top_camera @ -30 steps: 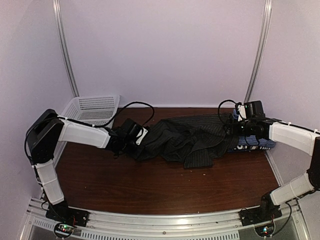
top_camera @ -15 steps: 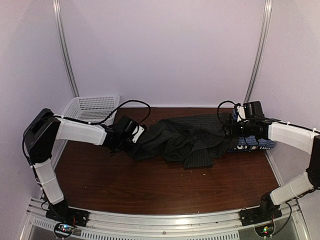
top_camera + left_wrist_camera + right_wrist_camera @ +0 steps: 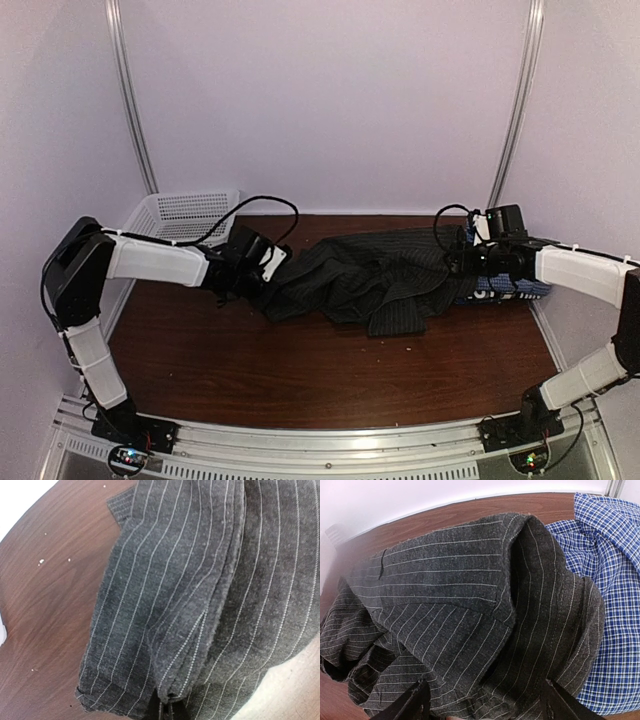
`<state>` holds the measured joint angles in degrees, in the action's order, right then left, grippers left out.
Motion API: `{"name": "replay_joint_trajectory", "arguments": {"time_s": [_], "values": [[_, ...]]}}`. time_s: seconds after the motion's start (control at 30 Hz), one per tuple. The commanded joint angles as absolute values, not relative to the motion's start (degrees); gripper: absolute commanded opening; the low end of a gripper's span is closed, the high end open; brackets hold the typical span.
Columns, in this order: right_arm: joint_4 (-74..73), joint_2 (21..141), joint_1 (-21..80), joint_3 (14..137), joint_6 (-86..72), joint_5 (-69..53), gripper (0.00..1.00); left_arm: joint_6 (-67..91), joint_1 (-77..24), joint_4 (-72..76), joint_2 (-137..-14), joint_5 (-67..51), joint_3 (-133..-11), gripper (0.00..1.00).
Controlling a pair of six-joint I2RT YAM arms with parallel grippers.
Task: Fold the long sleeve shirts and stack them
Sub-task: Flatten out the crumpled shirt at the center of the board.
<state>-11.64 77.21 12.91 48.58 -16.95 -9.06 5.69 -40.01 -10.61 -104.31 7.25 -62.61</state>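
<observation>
a: where does the loose shirt (image 3: 370, 280) lie?
b: across the far middle of the table (image 3: 300, 370), running left to right.
a: what's beside it?
b: its right end overlaps a shirt pile (image 3: 515, 287) at the right edge. a basket (image 3: 180, 215) sits at the far-left corner, apart.

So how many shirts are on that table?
3 visible: black pinstriped shirt across the middle, blue checked shirt at the right, navy shirt piled with it. That pile may hide more.

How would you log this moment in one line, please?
left claw: at black shirt, left end, grip hidden | right claw: open, right end | checked shirt: beneath
</observation>
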Motion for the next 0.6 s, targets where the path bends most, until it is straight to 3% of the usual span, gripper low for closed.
{"name": "replay_joint_trajectory", "arguments": {"time_s": [0.0,0.57], "values": [[-10.53,77.18,13.44,47.73,-17.49,-9.16,0.76,6.04,-39.38,-9.09,-99.69,4.99,-64.18,0.0],[-10.74,73.56,13.97,46.19,-16.2,-9.63,0.77,7.86,-37.68,-6.13,-94.85,-7.94,-62.64,0.02]]}}
